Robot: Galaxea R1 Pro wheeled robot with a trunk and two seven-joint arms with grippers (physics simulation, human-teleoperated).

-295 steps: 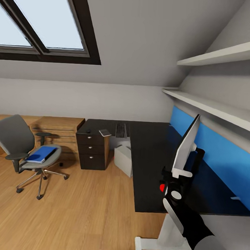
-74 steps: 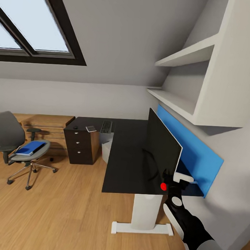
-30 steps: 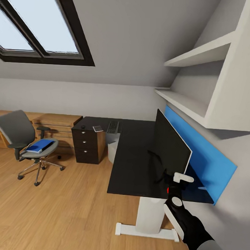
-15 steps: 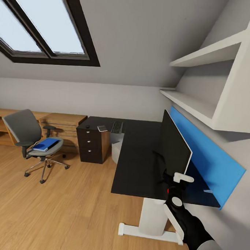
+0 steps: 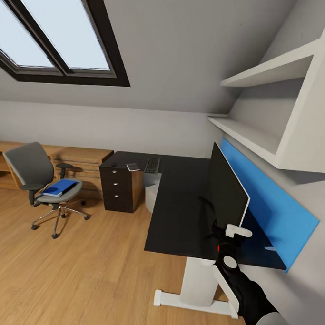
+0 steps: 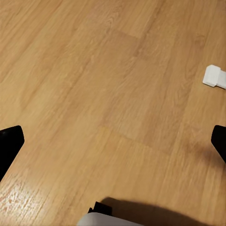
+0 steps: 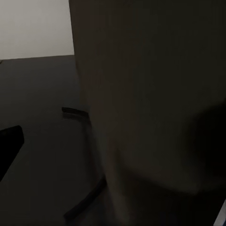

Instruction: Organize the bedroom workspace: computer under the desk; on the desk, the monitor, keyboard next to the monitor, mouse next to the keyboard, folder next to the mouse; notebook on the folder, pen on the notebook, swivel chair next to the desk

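The black monitor [image 5: 225, 192] stands on the near end of the black desk [image 5: 177, 206], its screen turned to the room. My right gripper [image 5: 224, 236] sits at its near lower corner; in the right wrist view the dark monitor [image 7: 150, 94] lies between widely spread fingers. The keyboard [image 5: 152, 165], the dark notebook [image 5: 132, 167] and the small mouse [image 5: 114, 164] lie on the desk's far wing. The blue folder [image 5: 60, 187] rests on the swivel chair [image 5: 31, 167], left of the desk. The grey computer [image 5: 151, 197] stands under the desk. The pen is too small to make out. My left gripper [image 6: 113, 141] hangs open over the floor.
A dark drawer unit [image 5: 117, 188] holds up the desk's far end, with a light-wood dresser [image 5: 82, 156] behind the chair. White shelves [image 5: 262, 72] and a blue wall panel [image 5: 270, 196] run above the desk. The desk's white foot [image 5: 193, 297] juts onto the wood floor.
The camera swung a little between one second and half a second ago. Since then nothing has moved; my right gripper stays at the monitor's corner.
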